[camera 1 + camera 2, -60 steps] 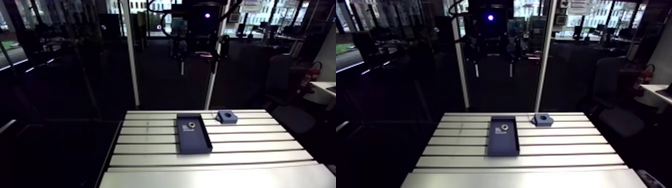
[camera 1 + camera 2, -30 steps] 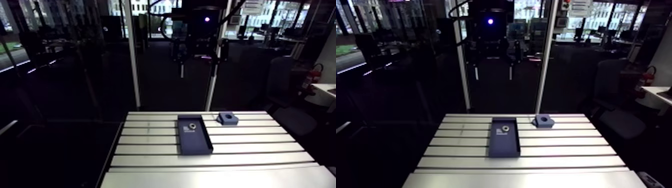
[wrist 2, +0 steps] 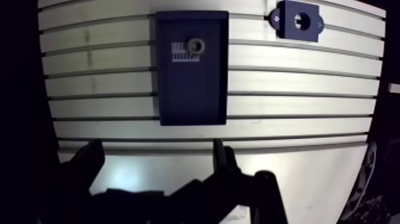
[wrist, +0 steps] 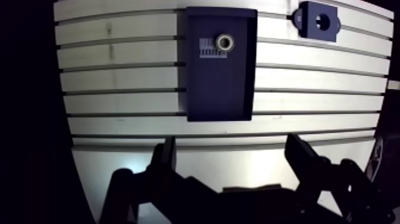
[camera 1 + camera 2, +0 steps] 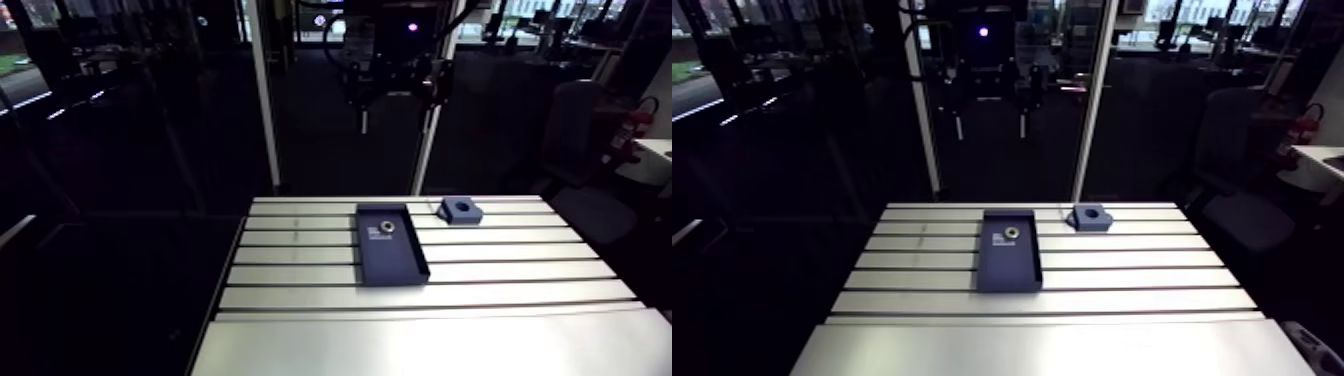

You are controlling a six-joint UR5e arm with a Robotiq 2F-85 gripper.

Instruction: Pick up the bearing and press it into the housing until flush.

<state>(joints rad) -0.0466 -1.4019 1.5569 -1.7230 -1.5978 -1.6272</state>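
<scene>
A small metal ring bearing point(image 4: 225, 42) lies in the far end of a dark blue tray point(image 4: 217, 89) next to a printed label. Beyond the tray and off to one side, a blue housing block point(image 4: 319, 22) with a round bore sits on the slotted table point(image 4: 119, 71). My gripper point(image 4: 232, 155) hangs high over the table's near part, well short of the tray, open with nothing between its fingers point(image 4: 167, 156). In the arm view the tray point(image 5: 392, 258), the bearing point(image 5: 384, 229) and the housing point(image 5: 461, 210) sit at the table's far end.
Bare slotted aluminium point(image 5: 400, 340) stretches from the tray to the near edge. A white upright post point(image 5: 265, 100) stands behind the table's far edge on the left, and another point(image 5: 430, 140) rises near the housing.
The whole arm view has tilted down a little, so the camera moved. Tray, bearing and housing rest where they were, and the gripper stays high and open.
</scene>
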